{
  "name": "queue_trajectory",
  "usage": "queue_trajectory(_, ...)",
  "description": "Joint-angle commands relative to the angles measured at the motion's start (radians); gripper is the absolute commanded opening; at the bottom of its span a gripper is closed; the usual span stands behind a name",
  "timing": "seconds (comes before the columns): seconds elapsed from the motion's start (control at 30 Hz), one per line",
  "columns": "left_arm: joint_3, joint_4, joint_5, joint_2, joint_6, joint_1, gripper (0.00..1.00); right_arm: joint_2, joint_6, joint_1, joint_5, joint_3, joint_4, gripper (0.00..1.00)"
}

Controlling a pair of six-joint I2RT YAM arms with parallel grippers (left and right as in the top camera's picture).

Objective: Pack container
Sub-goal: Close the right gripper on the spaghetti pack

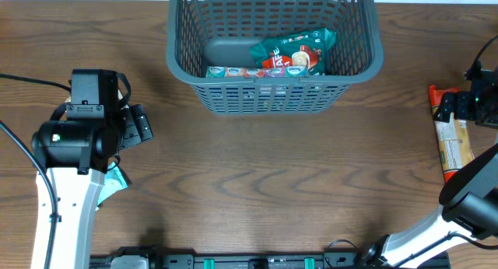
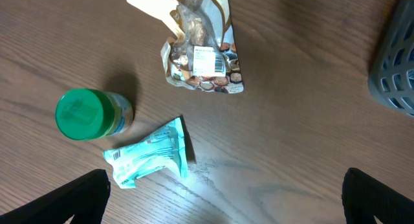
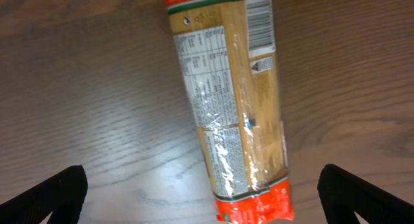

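A: What can't you make out?
B: From overhead, the left arm (image 1: 70,152) covers its patch of table (image 1: 257,176). Only a corner of the teal packet (image 2: 152,159) pokes out. The wrist view shows it lying just beside a green-lidded jar (image 2: 81,114), with a crumpled clear bag (image 2: 204,56) of brown pieces farther off. Label print too small to read.
A: Right side?
B: Long pasta packet (image 3: 233,114), its top end cut off in the wrist view. Overhead, the right arm (image 1: 475,199) runs off the frame edge.
A: Grippers?
B: Left gripper (image 2: 226,204): fingers wide apart, nothing between them, over bare table near the teal packet. Right gripper (image 3: 202,191): equally wide, one finger either side of the pasta packet's red end, no contact that I can see.
A: The container?
B: The container (image 1: 272,98) sits at the far middle of the table, well apart from both grippers. Inside are a green snack bag (image 1: 299,47) and a strip of small cups (image 1: 253,71) along the near wall. Contents can't be told.
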Motion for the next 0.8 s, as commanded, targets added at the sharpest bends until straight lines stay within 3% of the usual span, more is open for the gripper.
queue_trajectory(0.0,-0.006,0.0,-0.019,-0.003,0.008,0.005,0.99,0.026,-0.032,-0.017,0.038,0.008,0.0,0.99)
queue_trajectory(0.77,-0.006,0.0,-0.019,-0.003,0.009,0.005,0.99,0.223,-0.046,-0.119,-0.018,0.008,0.042,0.93)
